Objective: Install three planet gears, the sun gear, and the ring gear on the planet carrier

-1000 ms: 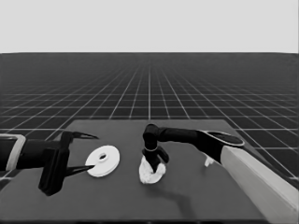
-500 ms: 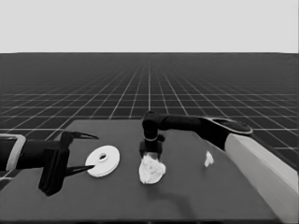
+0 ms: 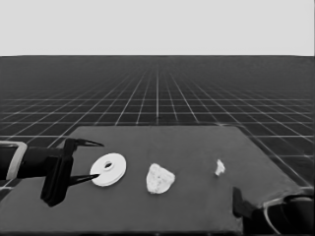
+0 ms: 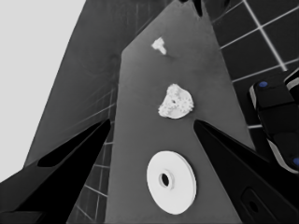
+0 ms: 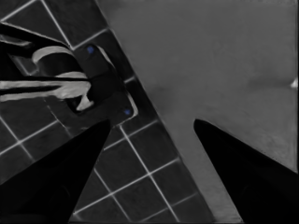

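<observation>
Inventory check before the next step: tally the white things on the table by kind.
Larger round part, lying alone: 1
Toothed cluster, its gears too merged to count singly: 1
Thin white piece: 1
Total: 3 separate white things

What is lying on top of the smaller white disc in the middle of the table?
Small toothed gears sit bunched on the smaller disc, covering most of it. Their number cannot be counted. The larger disc lies apart, beside the left pincer.

Left end: left tool (image 3: 91, 161) straddles round part (image 3: 109, 169).
Middle: gear cluster (image 3: 159, 178) (heaped).
Right: thin white piece (image 3: 219, 167).
</observation>
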